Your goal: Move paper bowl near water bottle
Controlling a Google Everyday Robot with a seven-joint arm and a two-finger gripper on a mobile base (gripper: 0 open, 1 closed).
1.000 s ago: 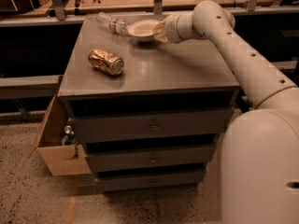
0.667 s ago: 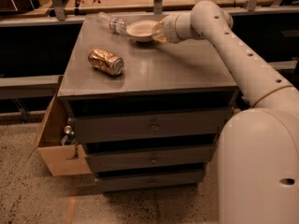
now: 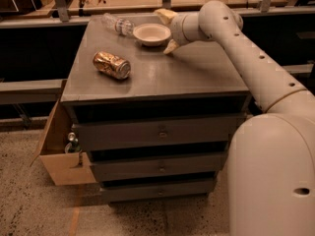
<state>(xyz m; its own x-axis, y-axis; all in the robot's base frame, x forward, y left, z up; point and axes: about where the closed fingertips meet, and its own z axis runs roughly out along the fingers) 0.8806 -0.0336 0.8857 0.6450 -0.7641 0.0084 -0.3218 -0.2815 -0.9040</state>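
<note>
We saw the gripper (image 3: 163,31) above the far part of the cabinet top (image 3: 197,75), at the 3 o'clock edge of the paper bowl (image 3: 151,33). Its two pale fingers (image 3: 171,46) stood wide apart, one toward 12 o'clock and one toward 6 o'clock, with the bowl's near rim in the gap between them. We could not tell whether either finger touched that rim.

The arm (image 3: 256,68) ran up from the robot's rounded body (image 3: 270,176) at 5 o'clock of the view, slanting toward 11 o'clock. It bent at a joint over the cabinet's far right corner. From there the wrist lay roughly level and pointed toward 9 o'clock, straight at the bowl.

The bowl sat upright on the cabinet top near its far edge. The water bottle (image 3: 118,24) lay on its side just beside the bowl at 10 o'clock, with its cap end pointing away toward 10 o'clock. We could not tell whether the two touched.

A gold-brown can (image 3: 112,65) lay on its side at 7 o'clock of the bowl, well apart from it. At 8 o'clock of the cabinet, low beside the drawers (image 3: 160,132), an open cardboard box (image 3: 56,156) stood on the floor with a few small items inside.
</note>
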